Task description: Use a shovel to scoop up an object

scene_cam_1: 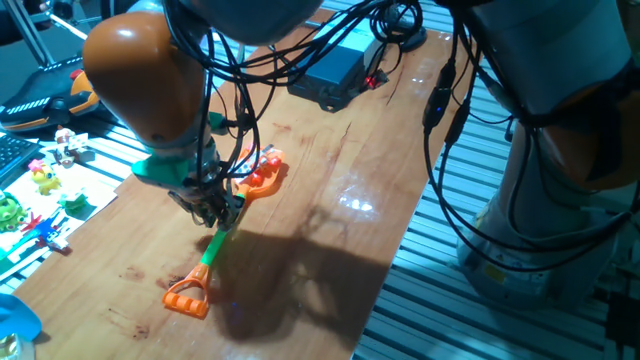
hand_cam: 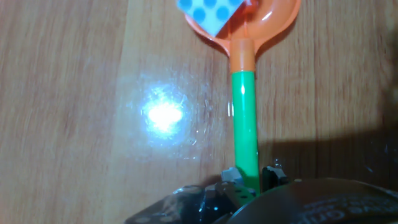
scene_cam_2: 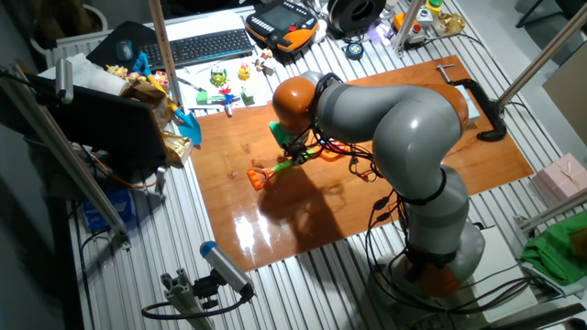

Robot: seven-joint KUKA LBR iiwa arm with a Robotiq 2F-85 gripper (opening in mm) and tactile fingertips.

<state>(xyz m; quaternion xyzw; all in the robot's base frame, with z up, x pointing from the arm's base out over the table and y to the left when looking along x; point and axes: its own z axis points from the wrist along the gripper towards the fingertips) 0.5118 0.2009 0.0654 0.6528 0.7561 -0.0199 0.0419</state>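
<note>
My gripper [scene_cam_1: 216,207] is closing on the bright green shaft [scene_cam_1: 211,250] of the toy shovel, which lies low over the wooden table. The orange D-shaped loop end [scene_cam_1: 188,295] points toward the front edge and the orange blade [scene_cam_1: 263,178] points away. In the hand view the shaft [hand_cam: 245,124] runs up from between my fingertips [hand_cam: 231,177] to the blade [hand_cam: 267,22]. A small white cube with blue dots [hand_cam: 208,12] lies on the blade, partly cut off by the frame's top. The shovel [scene_cam_2: 259,176] and gripper [scene_cam_2: 298,156] also show in the other fixed view.
A black box [scene_cam_1: 335,70] with cables sits at the table's far end. Small toys [scene_cam_1: 40,190] lie on the surface left of the table. A keyboard [scene_cam_2: 197,46] and a black clamp [scene_cam_2: 477,101] stand at the table's borders. The table's right edge [scene_cam_1: 400,240] drops to metal slats.
</note>
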